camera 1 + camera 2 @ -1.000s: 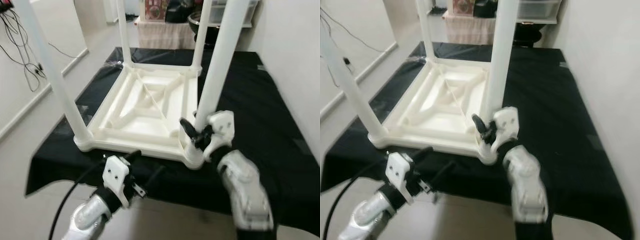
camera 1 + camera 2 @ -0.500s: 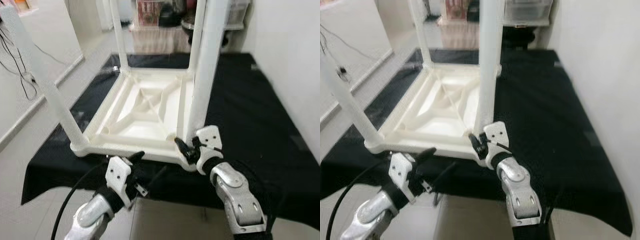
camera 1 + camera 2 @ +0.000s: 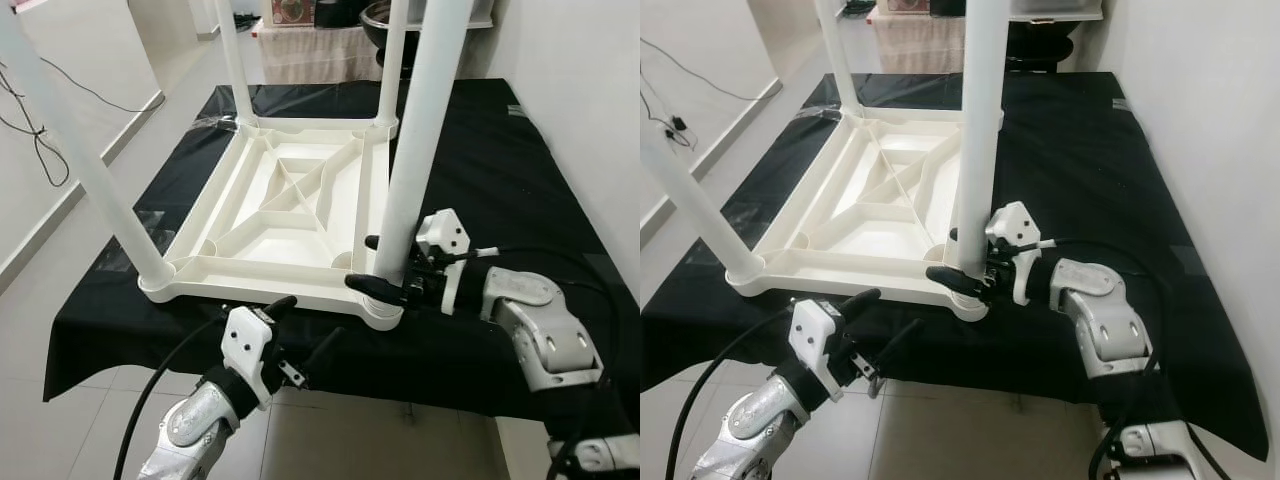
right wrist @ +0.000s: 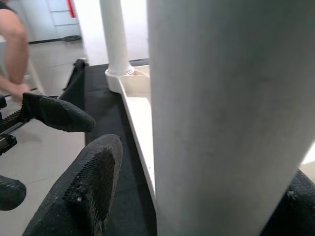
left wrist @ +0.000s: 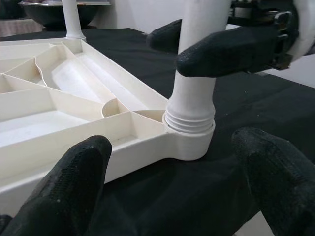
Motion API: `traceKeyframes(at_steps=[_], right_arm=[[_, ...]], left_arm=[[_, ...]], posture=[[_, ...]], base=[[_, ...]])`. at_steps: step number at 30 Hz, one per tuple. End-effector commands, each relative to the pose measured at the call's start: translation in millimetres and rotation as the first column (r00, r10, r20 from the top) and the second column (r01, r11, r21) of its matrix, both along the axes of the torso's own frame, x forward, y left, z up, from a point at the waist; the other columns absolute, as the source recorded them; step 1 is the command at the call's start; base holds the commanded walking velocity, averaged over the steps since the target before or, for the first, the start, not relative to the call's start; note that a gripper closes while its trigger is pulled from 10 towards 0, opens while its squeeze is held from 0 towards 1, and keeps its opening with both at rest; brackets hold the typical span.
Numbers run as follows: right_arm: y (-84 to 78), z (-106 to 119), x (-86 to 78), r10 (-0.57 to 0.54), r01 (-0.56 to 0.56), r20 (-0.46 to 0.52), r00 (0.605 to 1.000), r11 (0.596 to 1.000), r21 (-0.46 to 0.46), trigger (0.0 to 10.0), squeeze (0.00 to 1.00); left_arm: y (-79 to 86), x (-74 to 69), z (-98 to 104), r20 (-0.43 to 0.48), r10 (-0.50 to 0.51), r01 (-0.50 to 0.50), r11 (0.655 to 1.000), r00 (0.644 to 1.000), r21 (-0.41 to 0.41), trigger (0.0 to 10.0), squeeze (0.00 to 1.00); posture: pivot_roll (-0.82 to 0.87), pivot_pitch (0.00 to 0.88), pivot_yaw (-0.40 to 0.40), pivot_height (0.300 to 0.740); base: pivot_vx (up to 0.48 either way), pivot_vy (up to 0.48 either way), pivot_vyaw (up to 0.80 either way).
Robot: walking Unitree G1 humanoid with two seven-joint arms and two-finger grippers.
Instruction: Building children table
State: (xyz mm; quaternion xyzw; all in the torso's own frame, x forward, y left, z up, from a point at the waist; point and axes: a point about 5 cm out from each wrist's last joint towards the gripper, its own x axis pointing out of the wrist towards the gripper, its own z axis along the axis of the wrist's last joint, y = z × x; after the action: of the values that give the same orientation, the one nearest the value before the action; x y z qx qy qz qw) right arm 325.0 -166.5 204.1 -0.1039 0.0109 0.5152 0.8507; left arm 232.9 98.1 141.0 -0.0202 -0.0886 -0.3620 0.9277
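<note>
A white plastic children's table [image 3: 290,215] lies upside down on a black cloth [image 3: 500,190], with all its legs pointing up. My right gripper [image 3: 360,262] reaches in from the right and is open around the near right leg [image 3: 410,170] just above its threaded socket [image 5: 189,130]. One finger is behind the leg and one is in front. The right wrist view has that leg [image 4: 226,108] between the fingers [image 4: 88,182]. My left gripper [image 3: 311,317] hovers open at the cloth's front edge, a little left of that corner, holding nothing.
A white wall [image 3: 590,100] runs close along the right side. Cables [image 3: 35,120] hang on the wall at the left. A shelf with a dark bowl [image 3: 385,15] stands behind the table. A person's limb [image 4: 12,49] is at the edge of the right wrist view.
My right arm has swung out to the right, so its fingers now stand open around the near right leg sideways, near the base. The head camera shifted. The left gripper has stayed about where it was.
</note>
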Motion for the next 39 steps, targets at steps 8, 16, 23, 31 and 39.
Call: traceKeyframes(at_steps=[8, 16, 23, 31, 39], right_arm=[[3.6, 8, 15.3, 0.097, -0.095, -0.023, 0.995, 0.994, 0.060, 0.0, 0.00], [-17.3, 3, 10.8, 0.071, -0.068, -0.046, 0.996, 0.996, 0.054, 0.0, 0.00], [-33.3, -23, -7.7, -0.249, 0.257, -0.108, 0.963, 0.964, 0.068, 0.0, 0.00], [13.9, -73, -48.7, -0.713, 0.714, -0.118, 0.691, 0.699, -0.037, 0.0, 0.00], [28.0, -65, -29.6, -0.691, 0.696, -0.113, 0.714, 0.718, 0.005, 0.0, 0.00]], left_arm=[[-3.3, -14.4, -2, -0.012, -0.033, 0.033, 0.999, 0.999, -0.004, 10.0, 0.00], [-3.2, -17.5, -1, -0.019, -0.043, 0.042, 0.999, 0.999, -0.016, 10.0, 0.00], [3.1, -20.0, 0, -0.035, -0.019, 0.017, 0.999, 0.999, -0.045, 10.0, 0.00], [8.0, -14.5, -1, -0.048, -0.029, 0.027, 0.999, 0.998, -0.042, 10.0, 0.00], [6.1, -11.7, -1, -0.049, -0.036, 0.034, 0.999, 0.998, -0.041, 10.0, 0.00]], posture=[[-0.04, 0.107, 0.010, 0.740], [-0.06, 0.117, 0.015, 0.740], [-0.08, 0.143, 0.009, 0.740], [-0.09, 0.149, 0.040, 0.740], [-0.08, 0.149, 0.029, 0.740]], base=[[0.000, 0.000, 0.00], [0.000, 0.000, 0.00], [0.000, 0.000, 0.00], [0.000, 0.000, 0.00], [0.000, 0.000, 0.00]])
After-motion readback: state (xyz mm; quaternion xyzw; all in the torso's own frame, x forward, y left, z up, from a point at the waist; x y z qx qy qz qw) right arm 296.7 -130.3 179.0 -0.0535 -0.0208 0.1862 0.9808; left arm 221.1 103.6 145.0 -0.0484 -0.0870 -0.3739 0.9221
